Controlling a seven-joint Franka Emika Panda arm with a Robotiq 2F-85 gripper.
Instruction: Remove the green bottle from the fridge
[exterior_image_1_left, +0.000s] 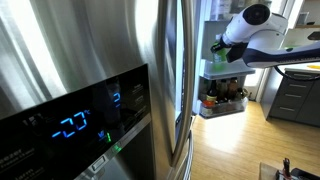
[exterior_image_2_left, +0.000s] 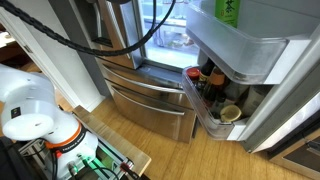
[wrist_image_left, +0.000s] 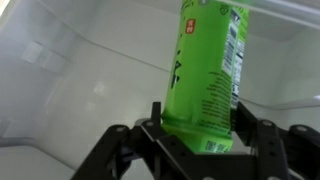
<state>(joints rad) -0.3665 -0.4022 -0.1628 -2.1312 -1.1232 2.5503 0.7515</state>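
The green bottle (wrist_image_left: 205, 65) fills the middle of the wrist view, tilted, with its upper part between my gripper's (wrist_image_left: 200, 135) two black fingers, which press on both its sides. White fridge walls lie behind it. In an exterior view the bottle (exterior_image_2_left: 228, 10) stands in the upper white door bin (exterior_image_2_left: 240, 50) at the frame's top edge. My gripper is cut off there. In an exterior view the white arm (exterior_image_1_left: 255, 30) reaches to the open door with the bottle (exterior_image_1_left: 216, 45) at its tip. The steel fridge (exterior_image_1_left: 90, 50) shows its dispenser panel with blue digits (exterior_image_1_left: 72, 125).
Dark brown jars and bottles (exterior_image_2_left: 205, 85) stand in the lower door shelf (exterior_image_1_left: 222, 98). Steel freezer drawers (exterior_image_2_left: 150, 100) sit below the fridge opening. The floor is wood (exterior_image_1_left: 230, 145). A dark grey cabinet (exterior_image_1_left: 295, 95) stands at the far side. My base (exterior_image_2_left: 35, 120) is near a cluttered table.
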